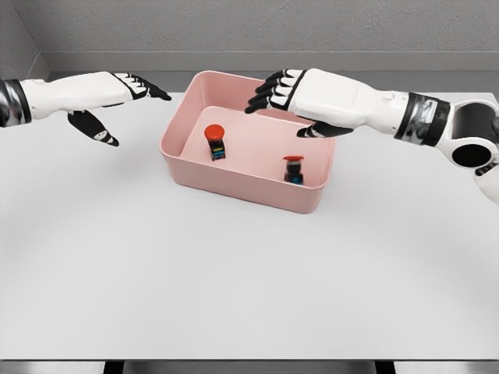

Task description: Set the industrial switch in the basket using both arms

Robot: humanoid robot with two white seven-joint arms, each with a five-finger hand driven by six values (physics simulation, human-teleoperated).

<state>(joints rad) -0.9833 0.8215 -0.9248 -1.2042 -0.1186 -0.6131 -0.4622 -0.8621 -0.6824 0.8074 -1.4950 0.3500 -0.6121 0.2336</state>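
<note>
We find both switches already inside the pink basket [251,189], standing on its floor: one [294,169] at four o'clock, the other [215,142] at nine. Our right hand [290,100] hovers over the far rim, fingers released; our left hand [117,97], also released, hangs to the left of the basket. We should lift both hands straight up, clear of the rim.

bare simulated test space: plain white table [234,296], grey textured wall [234,23]

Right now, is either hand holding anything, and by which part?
Nothing is held. The left hand and right hand are open; both switches sit in the basket.
</note>
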